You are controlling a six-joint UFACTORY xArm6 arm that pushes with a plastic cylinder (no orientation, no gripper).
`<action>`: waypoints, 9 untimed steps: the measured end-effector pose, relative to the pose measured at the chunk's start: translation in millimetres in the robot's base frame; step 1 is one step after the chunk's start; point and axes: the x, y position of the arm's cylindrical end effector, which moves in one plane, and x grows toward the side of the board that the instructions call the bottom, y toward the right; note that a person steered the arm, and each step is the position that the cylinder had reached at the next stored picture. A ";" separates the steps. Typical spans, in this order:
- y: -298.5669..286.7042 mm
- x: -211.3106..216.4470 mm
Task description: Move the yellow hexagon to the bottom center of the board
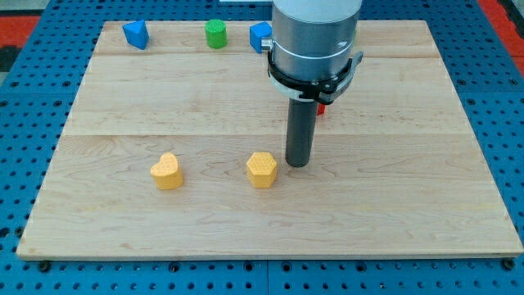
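Note:
The yellow hexagon (262, 170) lies on the wooden board (393, 205) a little below the middle, slightly left of centre. My tip (297, 163) rests on the board just to the right of the hexagon, a small gap apart from it. A yellow heart-shaped block (167, 171) lies further to the view's left at about the same height.
Along the view's top edge are a blue triangular block (136, 34), a green cylinder (216, 34) and a blue block (260, 37) partly hidden by the arm. A red block (321, 106) peeks out behind the rod. A blue pegboard (24, 123) surrounds the board.

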 end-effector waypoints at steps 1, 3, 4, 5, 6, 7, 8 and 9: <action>-14.8 36.2; -70.6 -10.4; -38.0 4.0; -17.4 36.7; -13.9 -34.8; -48.8 -85.6; -75.2 -49.5; -84.8 -6.3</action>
